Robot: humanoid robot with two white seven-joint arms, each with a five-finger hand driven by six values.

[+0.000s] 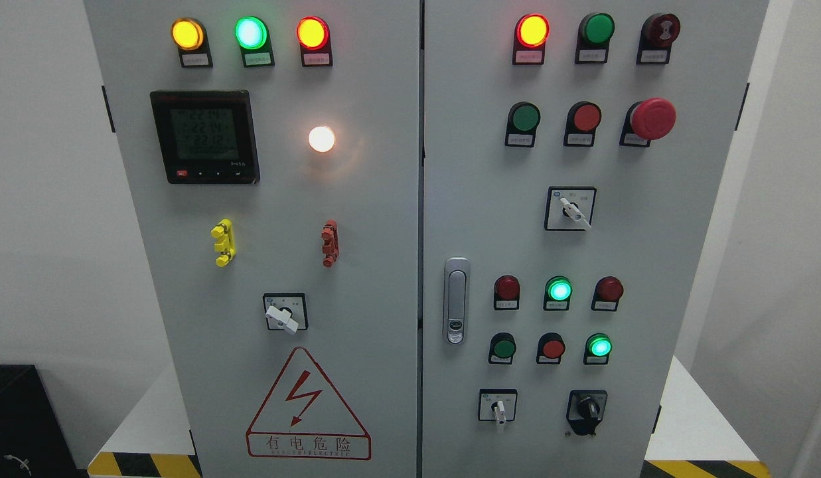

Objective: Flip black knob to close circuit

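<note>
A grey electrical cabinet (383,265) with two doors fills the head view. The black knob (588,409) sits low on the right door, on a black base plate, its handle pointing down and slightly left. No robot hand or arm shows anywhere in the frame.
White selector switches sit at the right door's middle (573,211), its bottom (498,408), and on the left door (283,317). Lit lamps, push buttons, a red mushroom stop (652,119), a meter (204,136) and a door latch (456,302) cover the panels. Striped floor edges lie below.
</note>
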